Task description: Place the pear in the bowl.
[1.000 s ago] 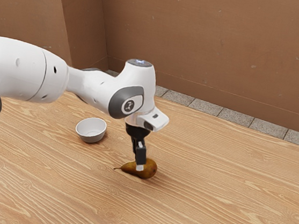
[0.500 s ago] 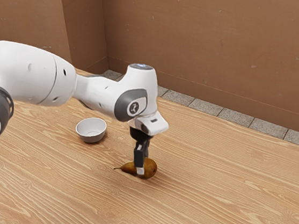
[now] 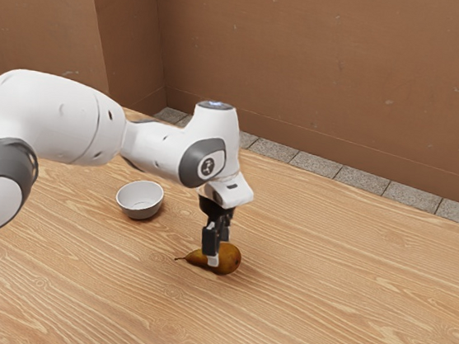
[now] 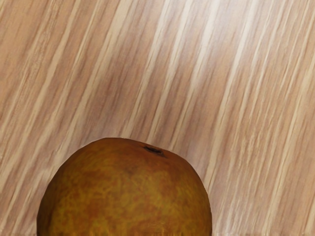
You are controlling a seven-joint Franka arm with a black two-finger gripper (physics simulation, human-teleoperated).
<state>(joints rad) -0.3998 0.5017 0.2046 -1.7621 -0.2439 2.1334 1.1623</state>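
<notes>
Brown walls (image 3: 308,65) rise beyond the wooden worktop (image 3: 340,293). On it the pear (image 3: 231,259) lies on its side, outside the white bowl (image 3: 139,211), which sits nearer the worktop's far edge. The gripper (image 3: 217,254) is down at the pear; whether it grips it, I cannot tell.

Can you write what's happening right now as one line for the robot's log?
pear: lying on wooden table | end effector: at pear, grip unclear | white bowl: upright, without pear | task: not done
</notes>
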